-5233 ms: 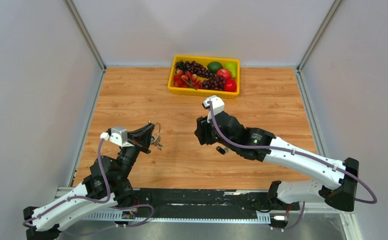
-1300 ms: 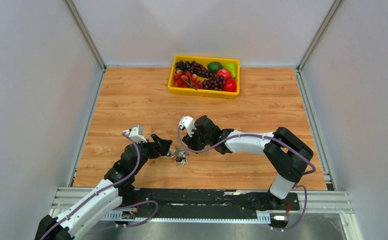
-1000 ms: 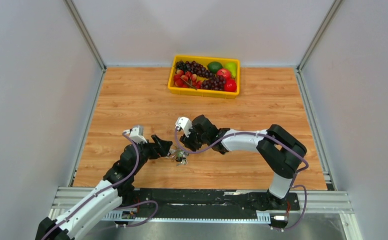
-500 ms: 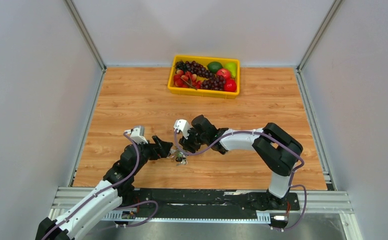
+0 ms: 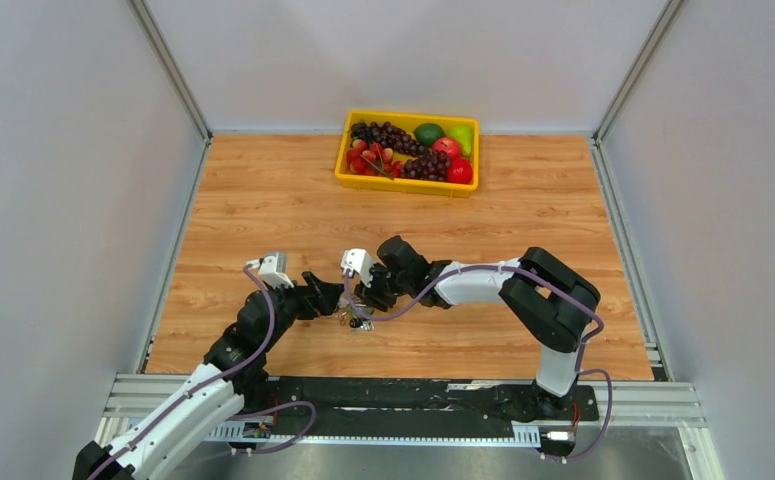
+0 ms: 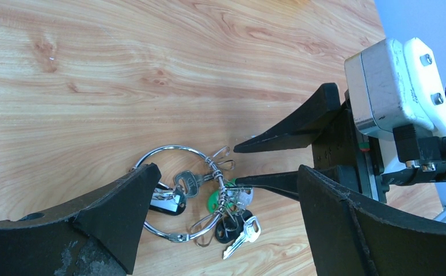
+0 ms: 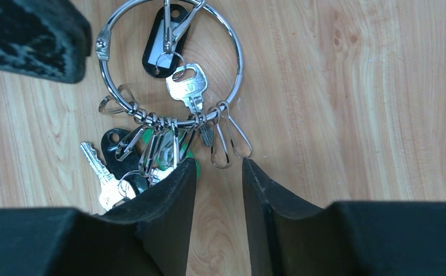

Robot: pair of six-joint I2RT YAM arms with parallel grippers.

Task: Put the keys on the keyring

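The keyring (image 6: 177,148), a big silver wire ring with small clips, lies flat on the wooden table (image 5: 263,190). The keys (image 6: 240,232) hang from its clips: silver blades, a green head (image 6: 213,202) and black heads, plus a black tag (image 7: 161,41). My left gripper (image 6: 227,172) stands wide open over the ring, one finger covering its left edge. My right gripper (image 7: 217,164) faces it from the other side, jaws narrowed but open, with bare wood between them. Its tips are at the clips (image 7: 226,141), and one finger (image 7: 168,195) lies over the green key (image 7: 189,153).
A yellow tray (image 5: 406,186) of grapes, apples and other fruit stands at the back centre. Grey walls close in the table on the left, right and back. The key bunch (image 5: 355,318) is near the front, between the two arms.
My right gripper has slid left up to the keyring and its jaws have narrowed. The left arm has come down and opened, letting go of the keyring, which now lies on the table.
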